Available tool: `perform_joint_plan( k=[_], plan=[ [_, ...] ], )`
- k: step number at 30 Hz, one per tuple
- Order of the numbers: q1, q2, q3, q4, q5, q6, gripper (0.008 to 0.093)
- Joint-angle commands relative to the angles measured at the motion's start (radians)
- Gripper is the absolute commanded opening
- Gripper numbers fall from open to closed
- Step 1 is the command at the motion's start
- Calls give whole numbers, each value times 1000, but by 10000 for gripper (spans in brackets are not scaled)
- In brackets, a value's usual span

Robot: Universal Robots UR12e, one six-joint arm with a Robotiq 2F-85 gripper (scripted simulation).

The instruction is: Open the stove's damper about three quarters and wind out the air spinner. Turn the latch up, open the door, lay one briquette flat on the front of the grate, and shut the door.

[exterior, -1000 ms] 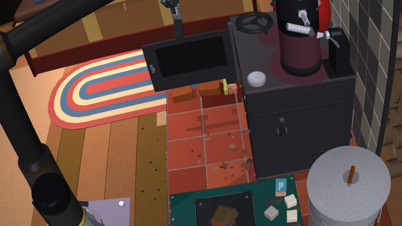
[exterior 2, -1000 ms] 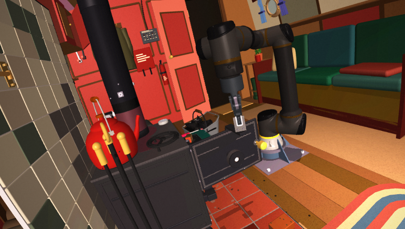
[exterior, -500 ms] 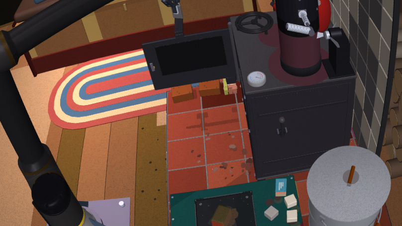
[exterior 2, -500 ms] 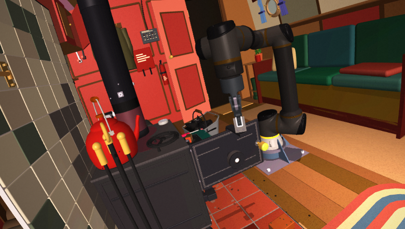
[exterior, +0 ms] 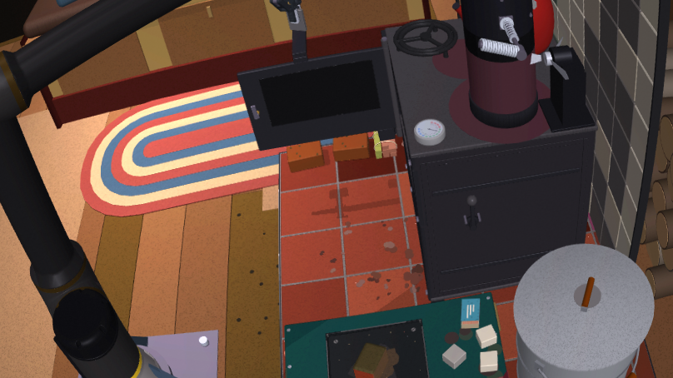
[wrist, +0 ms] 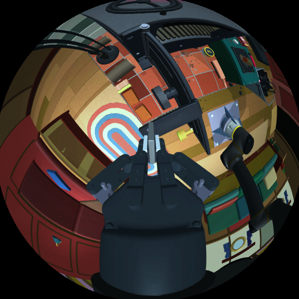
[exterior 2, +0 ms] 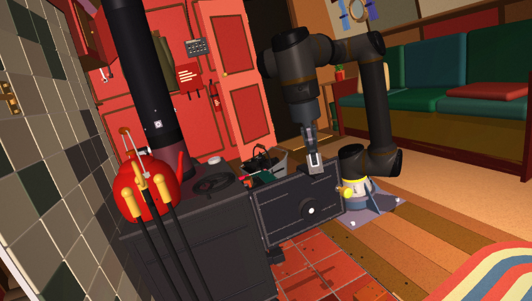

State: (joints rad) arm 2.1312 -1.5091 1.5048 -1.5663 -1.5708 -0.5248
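The stove door (exterior: 320, 98) (exterior 2: 298, 203) (wrist: 178, 92) stands swung wide open, and the handle plate standing out from it is gripped by my closed gripper (exterior: 299, 49) (exterior 2: 314, 165) (wrist: 151, 146) from above. The yellow latch knob (exterior 2: 345, 191) (wrist: 184, 134) sticks out at the door's free end, and the round air spinner (exterior 2: 310, 209) (wrist: 163, 96) sits mid-door. Two orange briquettes (exterior: 305, 156) (exterior: 351, 146) (wrist: 136, 103) lie on the red tiles below the door. The damper handle (exterior: 501, 48) with its coiled grip sticks out of the flue pipe on the stove (exterior: 494, 188).
The open door spans the space over the hearth tiles (exterior: 348, 235). A green tray (exterior: 390, 345) with firelighter cubes lies at the near edge beside a grey drum (exterior: 583, 305). The striped rug (exterior: 183, 150) and bench lie left; a red kettle (exterior 2: 145, 186) stands on the stove.
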Motion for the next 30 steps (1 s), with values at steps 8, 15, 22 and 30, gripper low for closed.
perform_joint_plan(
  k=[8, 15, 22, 30],
  plan=[
    [0, 0, -1, 0, 0, 0, 80],
    [0, 0, -1, 0, 0, 0, 80],
    [0, 0, -1, 0, 0, 0, 155],
    [0, 0, -1, 0, 0, 0, 221]
  ],
)
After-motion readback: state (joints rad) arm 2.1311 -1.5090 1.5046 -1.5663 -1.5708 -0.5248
